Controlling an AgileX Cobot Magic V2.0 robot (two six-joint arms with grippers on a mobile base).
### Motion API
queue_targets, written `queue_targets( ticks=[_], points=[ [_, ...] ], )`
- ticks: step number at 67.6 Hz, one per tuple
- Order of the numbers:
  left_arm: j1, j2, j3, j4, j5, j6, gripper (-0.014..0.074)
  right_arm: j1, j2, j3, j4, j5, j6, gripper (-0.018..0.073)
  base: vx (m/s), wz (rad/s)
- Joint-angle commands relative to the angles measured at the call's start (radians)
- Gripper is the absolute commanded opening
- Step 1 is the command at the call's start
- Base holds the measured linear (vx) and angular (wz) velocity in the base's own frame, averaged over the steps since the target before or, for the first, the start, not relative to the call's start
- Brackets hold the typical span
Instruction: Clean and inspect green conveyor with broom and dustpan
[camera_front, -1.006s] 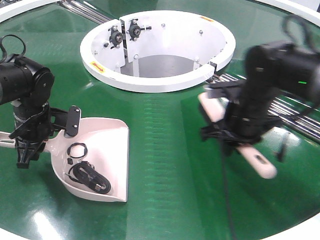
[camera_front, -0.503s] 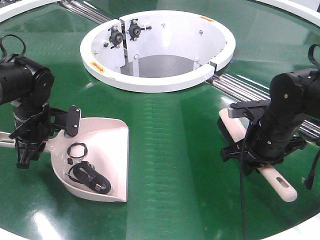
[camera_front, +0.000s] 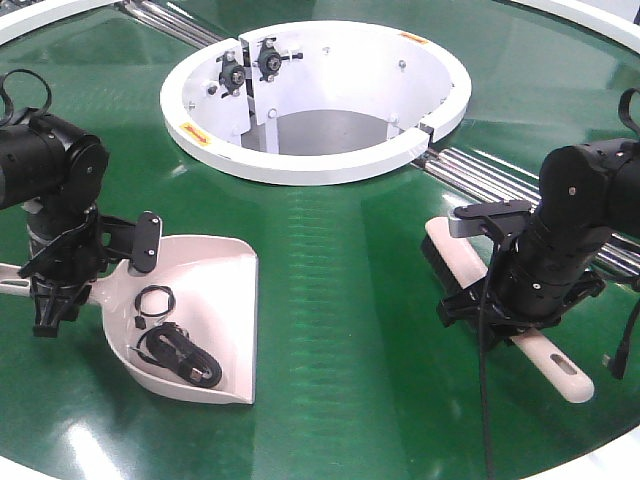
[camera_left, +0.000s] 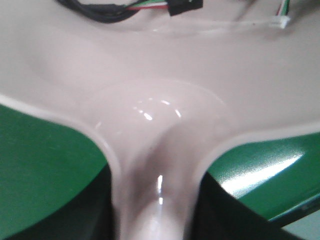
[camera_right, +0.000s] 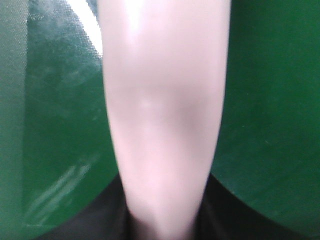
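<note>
Dustpan (camera_front: 215, 275) lies flat on the green conveyor (camera_front: 340, 320) with black cables (camera_front: 180, 355) inside, its handle clamped in the left tool (camera_left: 155, 220). The right tool (camera_right: 165, 220) grips the broom (camera_front: 455, 255) low over the belt. Sweeping looks mostly done; inspection likely remains.

You see the broom (camera_right: 165, 110) handle, pale pink and blurred, running top to bottom through the middle, the green conveyor (camera_right: 270, 110) glossy on both sides, white glare at upper left, dark shapes at its lower end.
</note>
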Motion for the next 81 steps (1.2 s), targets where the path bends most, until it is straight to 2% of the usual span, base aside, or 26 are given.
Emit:
queue_targets(
  ticks=[1, 18, 32, 43, 52, 71, 81],
  points=[
    [-0.007, -0.049, -0.025, 0.005, 0.018, -0.018, -0.0006, -0.006, -0.047, -0.023, 0.003, -0.009, -0.017, -0.0001, 0.0, 0.0],
    [-0.007, -0.049, -0.025, 0.002, -0.028, -0.021, -0.0006, -0.006, -0.047, -0.023, 0.003, -0.016, -0.026, -0.0001, 0.0, 0.0],
    [-0.007, -0.046, -0.025, -0.029, -0.054, -0.158, -0.0003, -0.006, -0.047, -0.023, 0.003, -0.019, -0.026, -0.0001, 0.0, 0.0],
    [-0.007, -0.046, -0.025, -0.054, -0.071, -0.164, 0.0032, -0.006, -0.047, -0.023, 0.003, -0.02, -0.026, -0.0001, 0.0, 0.0],
    [-0.007, -0.046, -0.025, -0.079, -0.071, -0.163, 0.0113, -0.006, -0.047, -0.023, 0.003, -0.02, -0.019, -0.0001, 0.0, 0.0],
    [-0.007, -0.048, -0.025, -0.126, -0.068, -0.163, 0.0422, -0.006, -0.047, -0.023, 0.001, -0.02, -0.019, -0.0001, 0.0, 0.0],
    [-0.007, -0.051, -0.025, -0.132, -0.044, -0.164, 0.0533, -0.006, -0.046, -0.023, 0.0, -0.019, -0.019, -0.0001, 0.0, 0.0]
  ],
)
